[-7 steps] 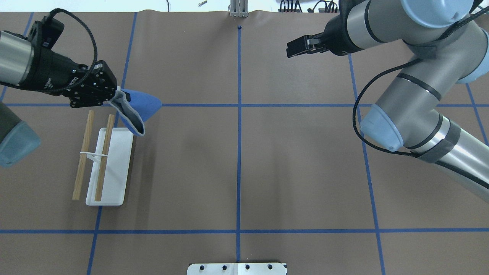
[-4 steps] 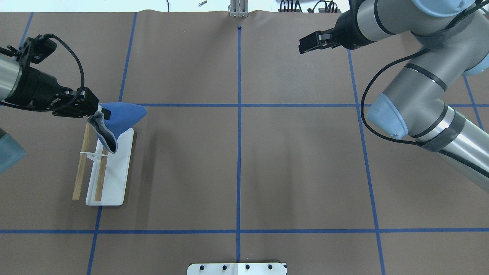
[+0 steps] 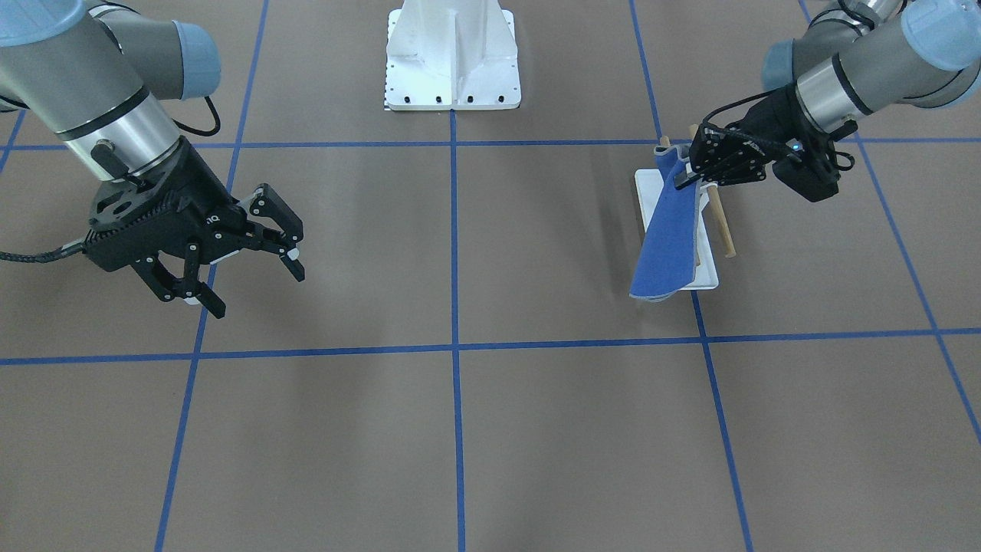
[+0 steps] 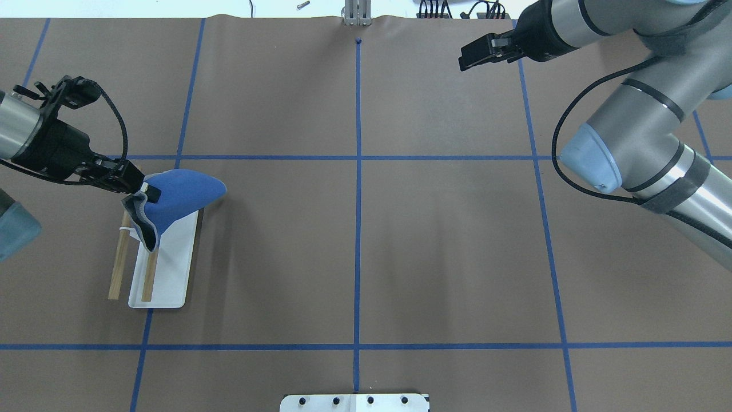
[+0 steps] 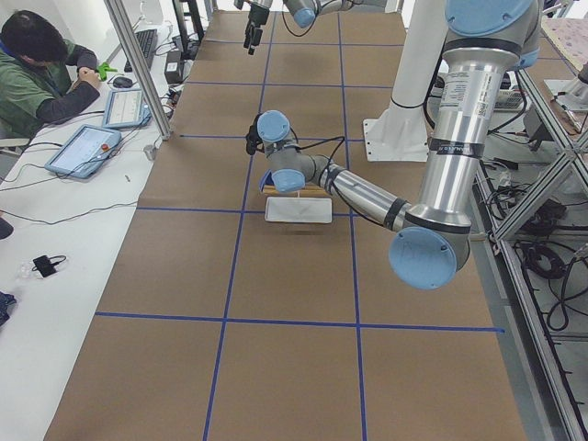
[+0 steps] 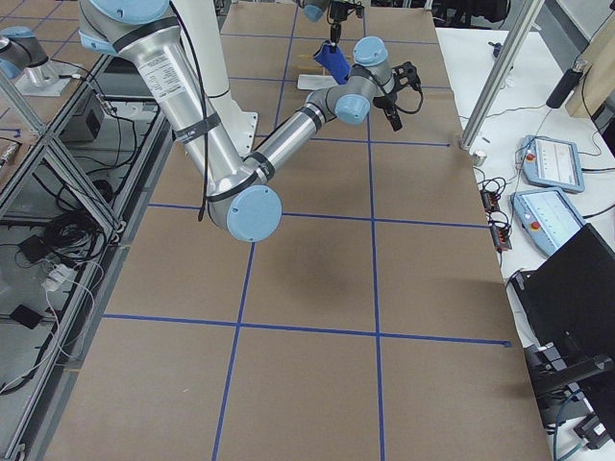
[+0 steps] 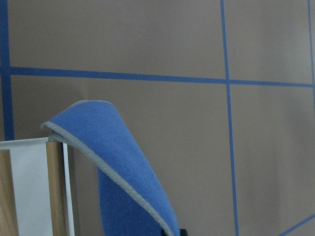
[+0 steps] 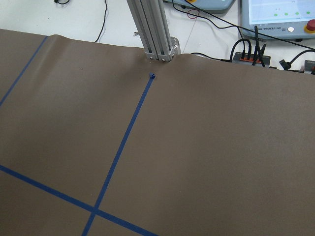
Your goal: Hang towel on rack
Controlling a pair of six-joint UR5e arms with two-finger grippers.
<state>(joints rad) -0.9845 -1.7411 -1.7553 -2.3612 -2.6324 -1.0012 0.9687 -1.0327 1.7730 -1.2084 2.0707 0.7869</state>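
My left gripper (image 4: pixel 141 193) is shut on one edge of the blue towel (image 4: pixel 180 197), which has a pale grey trim. It holds the towel above the far end of the rack. The rack has a white base (image 4: pixel 171 274) and two wooden bars (image 4: pixel 117 269). The towel sags over the bars' far ends and partly hides them. In the front view the towel (image 3: pixel 667 234) hangs slanting from the left gripper (image 3: pixel 680 179) across the base (image 3: pixel 707 272). In the left wrist view the towel (image 7: pixel 123 172) lies over a bar's end (image 7: pixel 55 191). My right gripper (image 3: pixel 253 285) is open and empty, far from the rack.
The white bolted robot pedestal (image 3: pixel 452 69) stands at the table's middle on the robot's side. Blue tape lines grid the brown table (image 4: pixel 354 229). An aluminium post (image 8: pixel 156 34) and cables stand past the far edge. An operator (image 5: pixel 46 73) sits at the side desk.
My left gripper has carried the towel toward the robot and over the rack's far end. The right arm has drawn back toward the far right.
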